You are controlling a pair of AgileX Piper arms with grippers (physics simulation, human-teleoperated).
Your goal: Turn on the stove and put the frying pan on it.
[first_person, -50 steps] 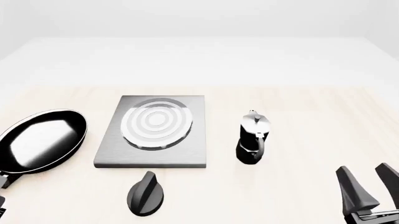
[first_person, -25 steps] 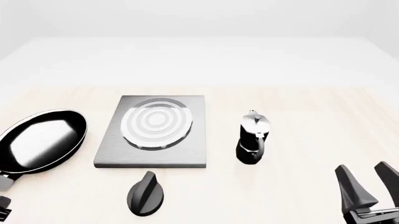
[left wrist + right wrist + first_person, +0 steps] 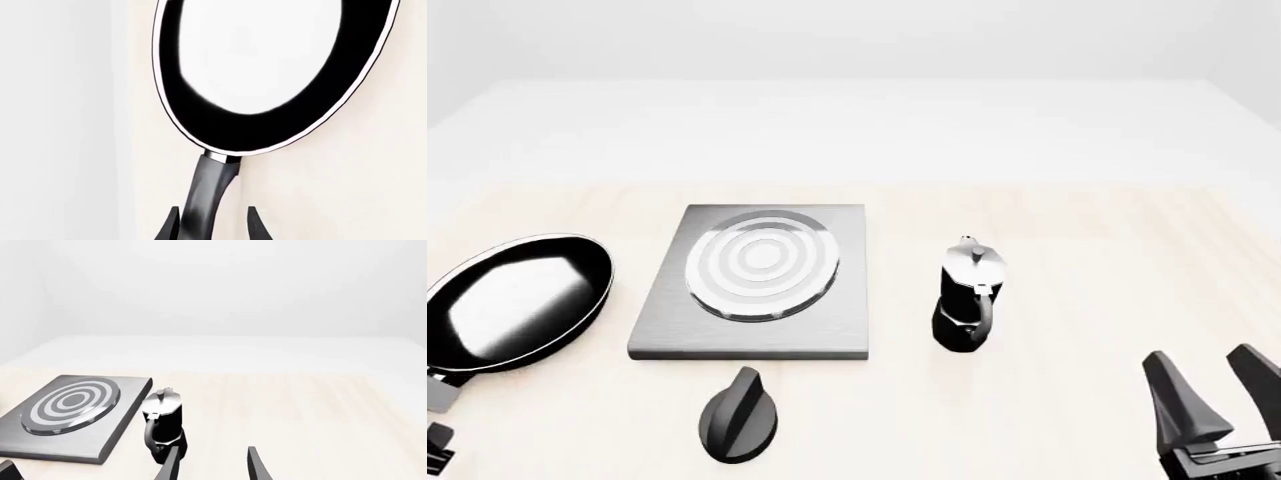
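Note:
The frying pan (image 3: 515,300) lies at the table's left, black with a glossy inside and a silver rim. Its dark handle (image 3: 211,187) points back toward my left gripper (image 3: 213,224), which is open with a finger on either side of the handle's end. Only a sliver of that gripper (image 3: 435,440) shows at the front view's lower left corner. The grey stove (image 3: 665,322) with its ringed burner (image 3: 761,262) sits mid-table, and its black oval knob (image 3: 738,415) lies in front of it. My right gripper (image 3: 1214,388) hovers open at the lower right, holding nothing.
A small black-and-silver moka pot (image 3: 968,295) stands upright just right of the stove (image 3: 73,412), also seen as the moka pot (image 3: 162,425) ahead of my right gripper (image 3: 212,465). The table's left edge runs close beside the pan.
My left gripper has crept slightly along the pan handle at the lower left corner. The right gripper has risen a touch. Pan, stove, knob and pot have not moved.

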